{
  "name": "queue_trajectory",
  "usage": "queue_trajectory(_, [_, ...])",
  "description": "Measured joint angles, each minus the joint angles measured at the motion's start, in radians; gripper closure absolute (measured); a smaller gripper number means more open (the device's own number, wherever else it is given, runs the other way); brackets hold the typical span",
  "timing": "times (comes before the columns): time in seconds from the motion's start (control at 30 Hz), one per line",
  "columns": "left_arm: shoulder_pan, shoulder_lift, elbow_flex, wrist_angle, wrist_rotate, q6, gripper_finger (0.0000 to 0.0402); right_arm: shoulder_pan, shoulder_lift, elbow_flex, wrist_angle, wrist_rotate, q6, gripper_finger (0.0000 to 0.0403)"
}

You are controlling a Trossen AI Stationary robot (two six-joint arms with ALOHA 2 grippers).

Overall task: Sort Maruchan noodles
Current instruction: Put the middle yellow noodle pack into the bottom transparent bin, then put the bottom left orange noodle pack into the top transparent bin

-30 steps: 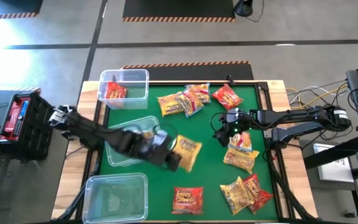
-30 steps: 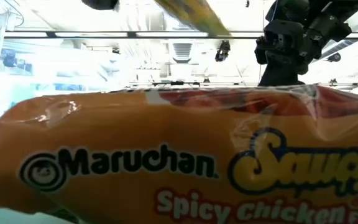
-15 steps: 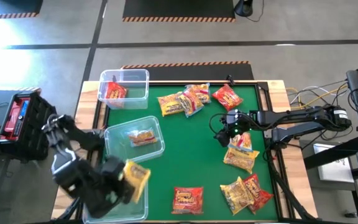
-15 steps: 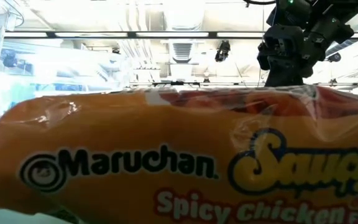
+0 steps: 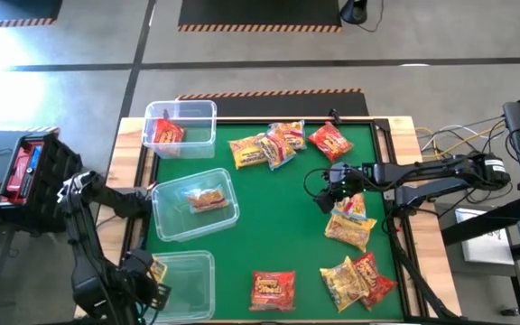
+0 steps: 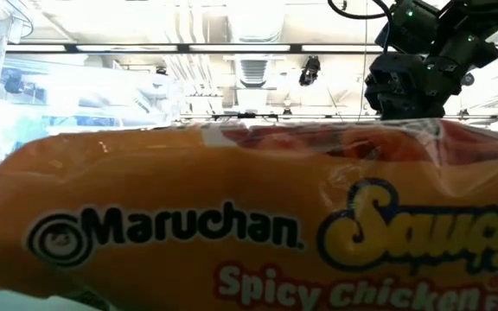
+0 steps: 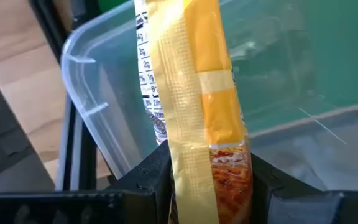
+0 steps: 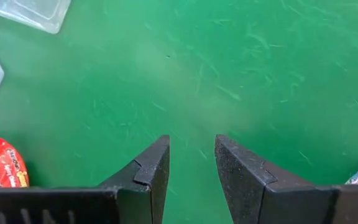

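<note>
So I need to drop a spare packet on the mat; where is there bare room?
The widest bare green lies mid-mat, between the middle bin, the right end effector and the red packet at the near edge. The far packet cluster and the near-right pile are crowded.

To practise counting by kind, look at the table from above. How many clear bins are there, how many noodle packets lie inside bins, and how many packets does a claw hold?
Clear bins: 3 (far bin, middle bin, near bin)
Packets lying in bins: 2 (red packet, orange packet)
Packets held by a claw: 1 (yellow packet, in the left claw)
Total: 6
</note>
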Motion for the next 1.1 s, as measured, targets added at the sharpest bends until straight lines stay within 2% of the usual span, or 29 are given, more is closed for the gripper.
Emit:
queue_trajectory(0.27, [0.001,0.004,-0.063,0.017,0.017,-0.008,0.0294,0.000,0.000,-0.002,0.001,0.002,-0.009,0.0284])
queue_trajectory(0.53, [0.007,0.040,-0.113,0.103,0.018,-0.010,0.0284,0.000,0.000,-0.011,0.002,0.002,-0.034,0.0284])
queue_trajectory(0.83, [0.010,0.112,-0.116,0.119,0.111,-0.021,0.0264,0.000,0.000,-0.035,0.001,0.002,-0.035,0.0284])
queue_trajectory(1.0, [0.014,0.120,-0.116,0.132,0.114,-0.024,0.0256,0.000,0.000,-0.044,0.001,0.002,-0.035,0.0284])
queue_trajectory(1.1, [0.013,0.117,-0.098,0.086,0.115,-0.026,0.0253,0.000,0.000,-0.045,0.002,0.002,-0.035,0.0284])
